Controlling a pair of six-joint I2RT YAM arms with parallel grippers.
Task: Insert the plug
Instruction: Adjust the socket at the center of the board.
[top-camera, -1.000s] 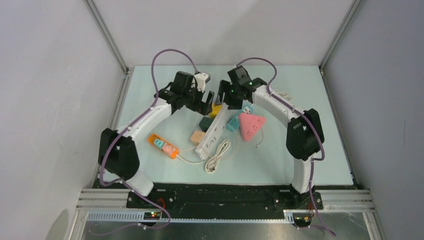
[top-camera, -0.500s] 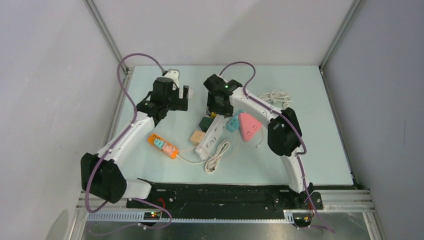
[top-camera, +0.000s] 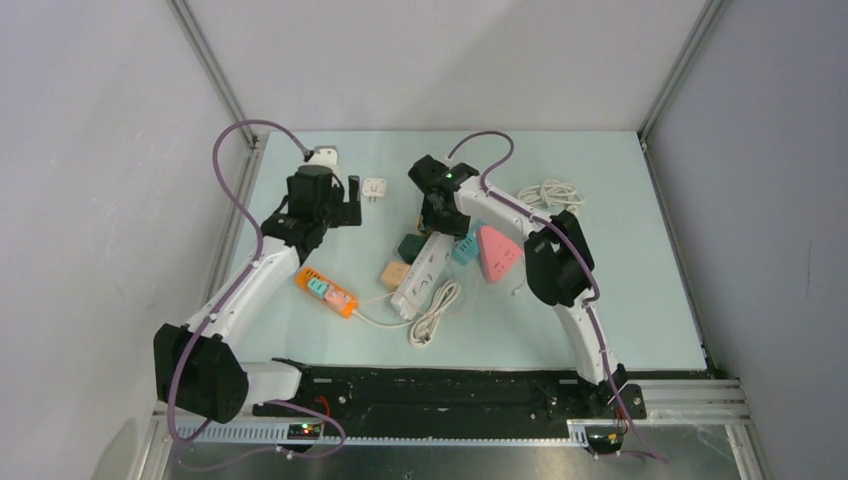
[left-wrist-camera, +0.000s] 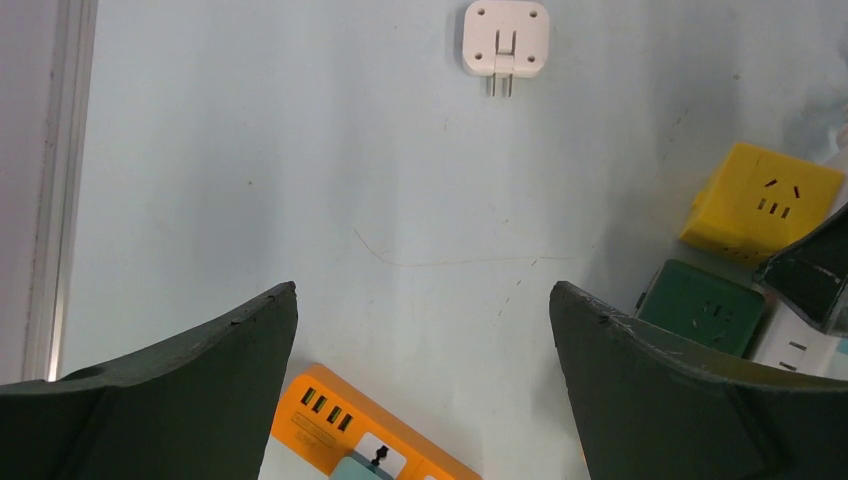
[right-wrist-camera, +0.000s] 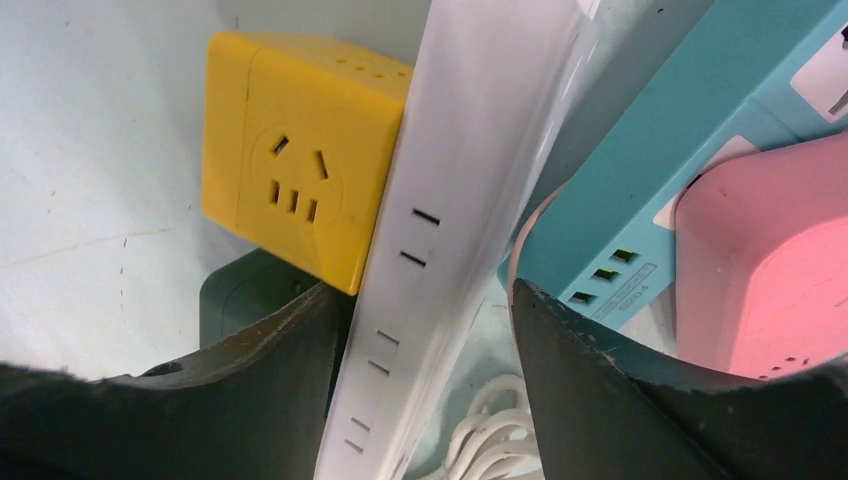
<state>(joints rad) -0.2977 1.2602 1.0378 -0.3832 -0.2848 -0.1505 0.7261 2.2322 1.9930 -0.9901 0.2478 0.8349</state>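
1. My left end effector hangs over the counter, its fingers wide apart and nothing between them.
2. The white plug lies flat on the counter ahead of it, well apart, with its prongs pointing toward this end effector.
3. My right end effector has its fingers apart, one on each side of the white power strip; a gap shows at the right finger.
4. A yellow cube socket touches this strip on one side, and a teal strip lies on the other.
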